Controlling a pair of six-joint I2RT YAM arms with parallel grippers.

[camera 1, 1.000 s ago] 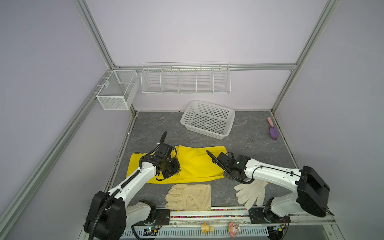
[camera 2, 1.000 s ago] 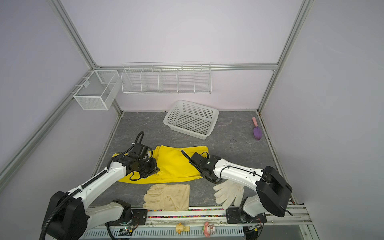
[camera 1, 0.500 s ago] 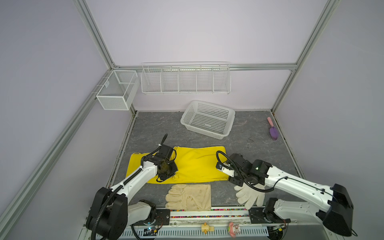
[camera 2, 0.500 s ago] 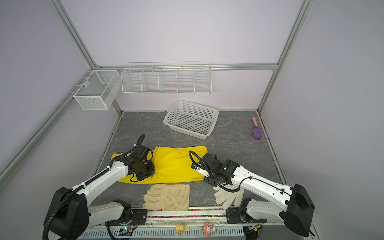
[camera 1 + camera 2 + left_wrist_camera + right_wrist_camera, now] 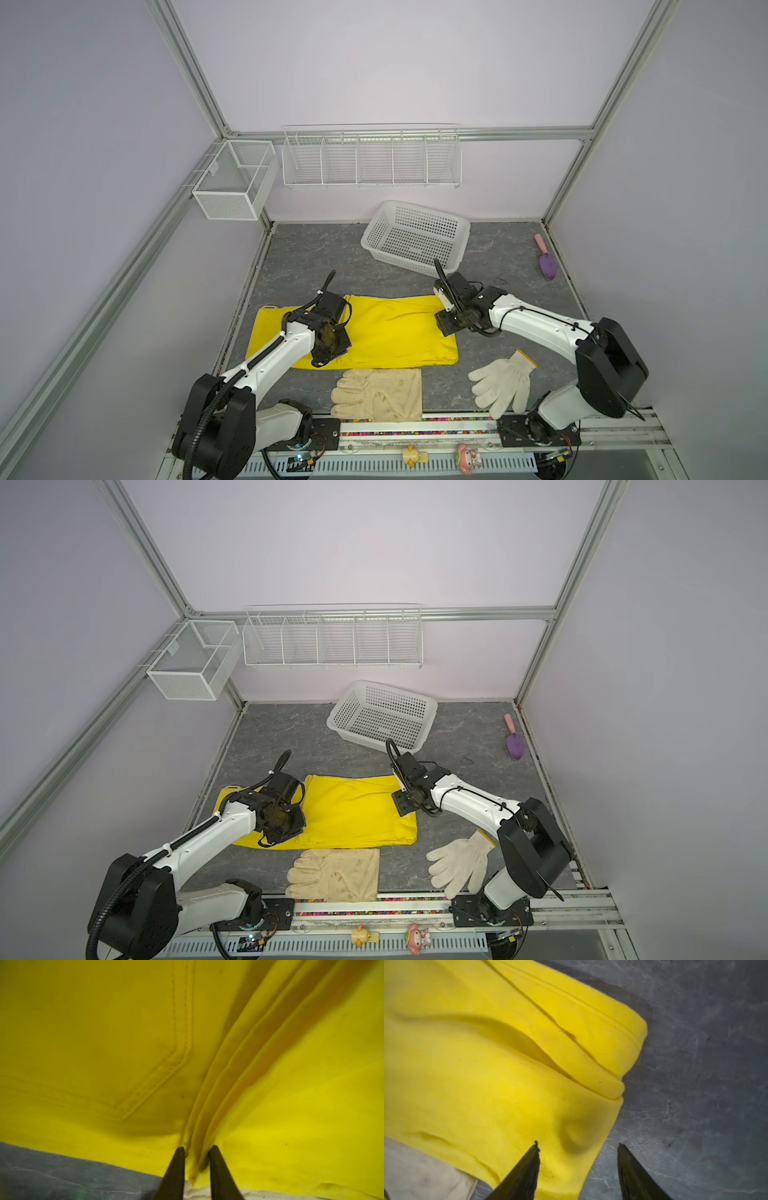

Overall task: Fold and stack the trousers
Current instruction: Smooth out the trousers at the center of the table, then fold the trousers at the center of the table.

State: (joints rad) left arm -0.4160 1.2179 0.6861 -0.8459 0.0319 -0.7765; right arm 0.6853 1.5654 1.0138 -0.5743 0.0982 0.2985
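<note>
Yellow trousers lying flat as wide folded band on grey mat, toward front, between both arms; front edge touching cream glove; white glove resting apart, further right

Left gripper sitting low at trousers' front edge, tips drawn near together, opening around raised pleat of yellow cloth

Right gripper hovering at trousers' right end, fingers spread, gripping nothing: one fingertip hanging over cloth, other over bare mat

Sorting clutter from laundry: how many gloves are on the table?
2. The cream leather glove lies front centre, beside the yellow trousers; the white knitted glove lies further right. None appears hidden.
</note>
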